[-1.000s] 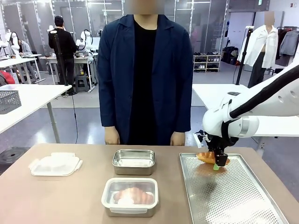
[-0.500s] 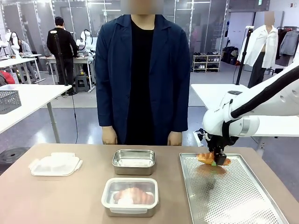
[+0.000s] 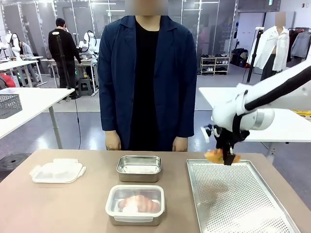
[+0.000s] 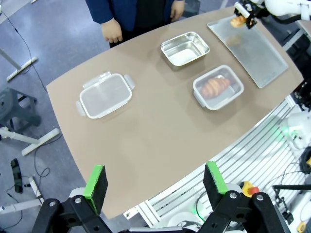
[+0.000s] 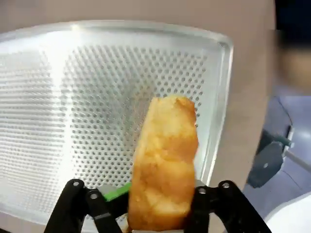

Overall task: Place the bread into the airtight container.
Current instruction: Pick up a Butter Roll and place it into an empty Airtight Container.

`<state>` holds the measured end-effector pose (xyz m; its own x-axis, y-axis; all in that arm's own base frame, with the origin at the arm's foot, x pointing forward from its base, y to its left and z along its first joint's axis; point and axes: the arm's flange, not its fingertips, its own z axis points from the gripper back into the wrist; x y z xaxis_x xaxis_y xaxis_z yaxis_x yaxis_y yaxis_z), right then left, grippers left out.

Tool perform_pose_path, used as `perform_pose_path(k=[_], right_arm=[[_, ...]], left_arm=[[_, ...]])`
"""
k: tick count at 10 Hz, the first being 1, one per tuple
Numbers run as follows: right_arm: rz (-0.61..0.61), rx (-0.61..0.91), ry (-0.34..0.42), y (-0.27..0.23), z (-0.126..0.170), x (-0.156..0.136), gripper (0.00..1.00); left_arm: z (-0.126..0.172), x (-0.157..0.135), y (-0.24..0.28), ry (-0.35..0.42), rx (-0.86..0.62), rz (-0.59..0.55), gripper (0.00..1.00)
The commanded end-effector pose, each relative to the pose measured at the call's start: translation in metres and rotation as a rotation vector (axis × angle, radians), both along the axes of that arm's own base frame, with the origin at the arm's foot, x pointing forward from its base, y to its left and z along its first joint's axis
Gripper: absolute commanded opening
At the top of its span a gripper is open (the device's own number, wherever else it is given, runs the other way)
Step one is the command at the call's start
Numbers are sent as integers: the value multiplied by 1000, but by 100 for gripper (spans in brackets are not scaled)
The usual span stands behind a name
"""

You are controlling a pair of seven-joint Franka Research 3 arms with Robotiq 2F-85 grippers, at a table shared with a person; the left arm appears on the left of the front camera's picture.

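Note:
A golden piece of bread (image 3: 213, 155) hangs just above the middle of the perforated tray's far end, with my right gripper (image 3: 227, 158) shut on it. From the right wrist the bread (image 5: 165, 187) stands between the fingers, one green pad (image 5: 115, 193) showing beside it, over the tray (image 5: 73, 121). An open steel airtight container (image 3: 139, 168) stands mid-table, to the left of the bread. My left gripper (image 4: 154, 180) is open, high over the table's near edge, far from the container (image 4: 185, 48).
A second container (image 3: 135, 204) with a clear lid on it and a croissant inside sits near the front. A loose clear lid (image 3: 57, 171) lies at the far left. A person stands at the far edge, hands (image 3: 115, 141) hanging by the table.
My right gripper has shut on the bread and lifted it off the middle of the tray's far end, moving slightly up. The person and the containers have stayed put.

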<state>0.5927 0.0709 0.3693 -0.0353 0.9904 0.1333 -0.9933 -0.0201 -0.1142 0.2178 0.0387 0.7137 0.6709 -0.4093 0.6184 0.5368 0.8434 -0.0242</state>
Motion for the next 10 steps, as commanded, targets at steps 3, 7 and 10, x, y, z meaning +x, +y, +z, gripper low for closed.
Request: perform_pose_path(k=[3,7,10], right_arm=[[102,0,2,104,90,-25,2],[225,5,128,240,78,-37,2],[230,-23,159,318,65,-19,2]], left_arm=[[1,0,-1,-2,-1,-9,100],[1,0,-1,-2,-1,-9,100],[1,0,-1,-2,-1,-9,100]])
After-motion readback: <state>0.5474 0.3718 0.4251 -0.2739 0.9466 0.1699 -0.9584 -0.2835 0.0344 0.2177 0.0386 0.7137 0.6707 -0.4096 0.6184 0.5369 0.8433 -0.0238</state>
